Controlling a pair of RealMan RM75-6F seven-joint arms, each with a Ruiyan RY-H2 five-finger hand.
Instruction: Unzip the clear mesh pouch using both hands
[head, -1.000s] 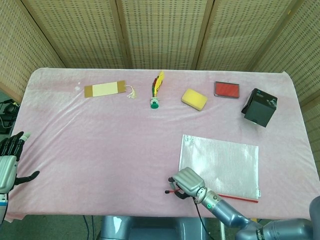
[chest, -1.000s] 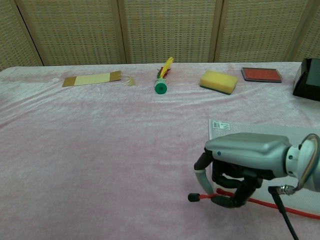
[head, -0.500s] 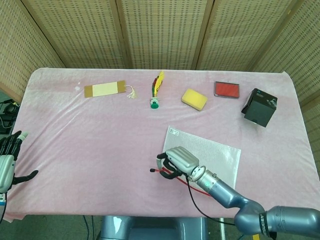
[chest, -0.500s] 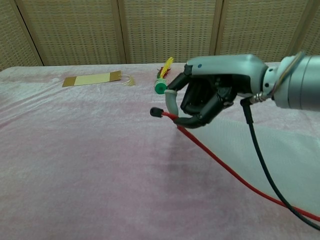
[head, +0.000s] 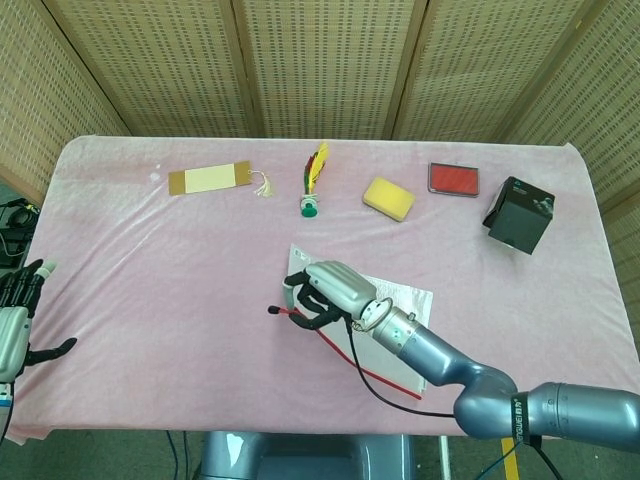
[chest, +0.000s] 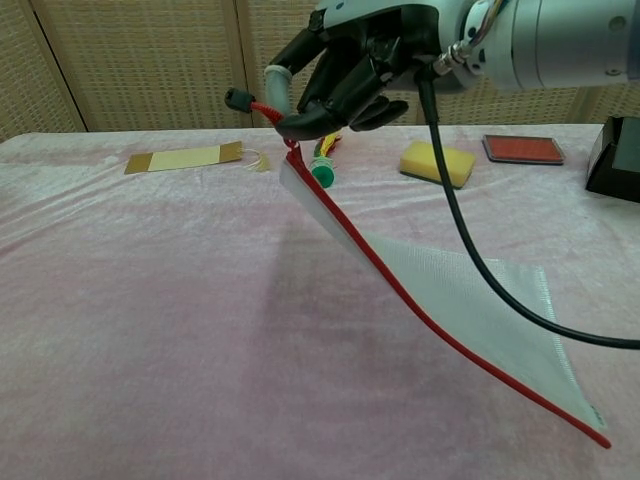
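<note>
My right hand (head: 328, 289) pinches the red zipper pull (head: 288, 313) of the clear mesh pouch (head: 403, 300) and holds that corner high off the pink table. In the chest view the right hand (chest: 350, 55) is near the top, the pull (chest: 256, 104) sticks out to its left, and the pouch (chest: 470, 300) hangs slanting down to the right. Its red zipper edge (chest: 440, 330) runs along the lower side, and the far corner seems to rest on the cloth. My left hand (head: 16, 318) hovers at the table's left edge, fingers apart and empty, far from the pouch.
Along the back lie a tan bookmark (head: 210, 180), a feathered shuttlecock (head: 313, 182), a yellow sponge (head: 388, 198), a red pad (head: 453, 179) and a black box (head: 520, 215). A black cable (chest: 470, 250) trails from my right wrist in front of the pouch.
My right hand has risen and moved left and away from the table's near edge, dragging the pouch along and lifting one corner of it. The left hand has barely moved.
</note>
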